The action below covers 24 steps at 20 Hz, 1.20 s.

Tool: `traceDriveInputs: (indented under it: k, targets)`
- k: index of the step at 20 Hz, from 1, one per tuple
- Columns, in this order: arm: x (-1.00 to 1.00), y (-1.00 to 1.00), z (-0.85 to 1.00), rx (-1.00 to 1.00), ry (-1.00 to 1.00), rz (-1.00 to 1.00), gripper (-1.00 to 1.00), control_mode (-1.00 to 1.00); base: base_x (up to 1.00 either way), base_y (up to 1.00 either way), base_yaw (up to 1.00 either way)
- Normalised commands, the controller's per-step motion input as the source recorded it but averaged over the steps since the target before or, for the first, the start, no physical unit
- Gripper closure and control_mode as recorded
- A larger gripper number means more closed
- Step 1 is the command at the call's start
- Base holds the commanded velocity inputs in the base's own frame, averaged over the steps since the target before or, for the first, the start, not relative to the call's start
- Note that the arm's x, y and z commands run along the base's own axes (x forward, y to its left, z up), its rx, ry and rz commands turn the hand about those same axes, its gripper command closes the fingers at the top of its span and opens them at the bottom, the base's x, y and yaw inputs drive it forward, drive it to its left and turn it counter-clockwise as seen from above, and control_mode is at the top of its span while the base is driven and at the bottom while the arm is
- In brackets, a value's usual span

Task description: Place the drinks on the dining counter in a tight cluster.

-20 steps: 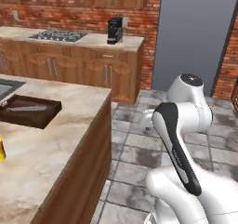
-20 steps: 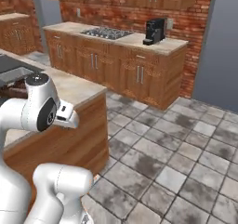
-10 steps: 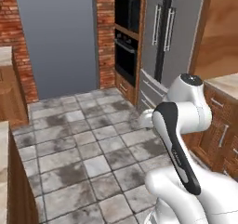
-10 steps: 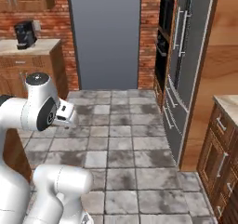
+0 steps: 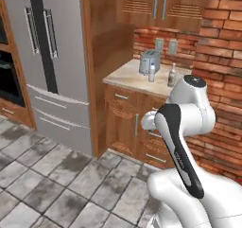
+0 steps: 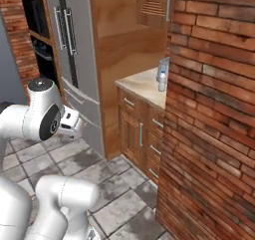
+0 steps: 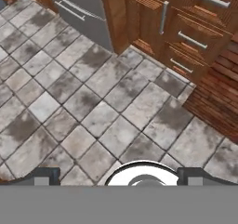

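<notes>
Left base view: my white arm (image 5: 182,127) rises folded at the lower right, and beyond it a small marbled counter (image 5: 127,78) sits in a brick corner beside a tall steel fridge (image 5: 47,61). On that worktop, towards its back edge, stands a steel toaster (image 5: 150,61). Just in front of the toaster is a slim white bottle (image 5: 152,73) with a blue cap, and further along the worktop, near the brick wall, a slim grey-brown bottle (image 5: 172,75) with a pale cap. Both stand upright and apart.

Right base view: a brick pillar (image 6: 209,114) hides much of that counter; the white bottle (image 6: 162,74) stands beside the pillar's edge.

Hand view: I look down at grey floor tiles (image 7: 93,93) and wooden cabinet fronts (image 7: 181,28). My gripper (image 7: 118,176) stands spread wide and holds nothing.

I judge both bottles light, stiff and smooth, easy to tip because they are narrow. I would take each around the middle of the body, below the cap. Whether they hold liquid I cannot tell.
</notes>
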Motion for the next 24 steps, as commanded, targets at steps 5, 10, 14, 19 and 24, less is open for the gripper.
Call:
traceDriveInputs:
  k: [5, 10, 14, 19, 24]
  targets:
    - [0.00, 0.00, 0.00, 0.00, 0.00, 0.00, -1.00, 1.00, 0.74, 0.73, -0.55]
    - [0.00, 0.00, 0.00, 0.00, 0.00, 0.00, -1.00, 1.00, 1.00, 0.85, -0.33]
    - [0.00, 0.00, 0.00, 0.00, 0.00, 0.00, -1.00, 1.00, 1.00, 0.51, -0.49]
    - [0.00, 0.00, 0.00, 0.00, 0.00, 0.00, -1.00, 1.00, 0.95, 0.47, -0.69]
    - [0.00, 0.00, 0.00, 0.00, 0.00, 0.00, -1.00, 1.00, 0.78, 0.66, -0.71]
